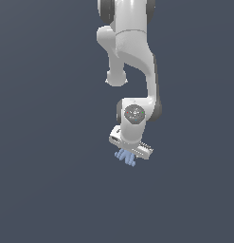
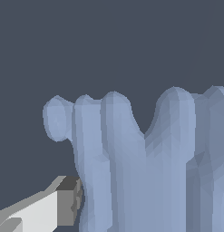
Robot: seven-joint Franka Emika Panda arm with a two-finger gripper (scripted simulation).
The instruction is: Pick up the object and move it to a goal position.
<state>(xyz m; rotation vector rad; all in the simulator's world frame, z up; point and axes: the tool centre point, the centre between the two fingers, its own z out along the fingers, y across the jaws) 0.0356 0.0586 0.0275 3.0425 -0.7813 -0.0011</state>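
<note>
The light-blue ridged, wavy object [image 1: 125, 157] sticks out from under the white gripper [image 1: 129, 153] of the Panda arm in the exterior view. In the wrist view the object [image 2: 140, 167] fills most of the picture, its ridged arms rising between the fingers. One white finger with a grey pad [image 2: 68, 201] presses against its side; the other finger shows only as a sliver at the picture's edge. The gripper is shut on the object. The fingers are hidden behind the hand in the exterior view.
The white arm [image 1: 132, 52] reaches down from the top of the exterior view. Around it is only a plain dark blue-grey ground [image 1: 52, 180]. No goal marker shows.
</note>
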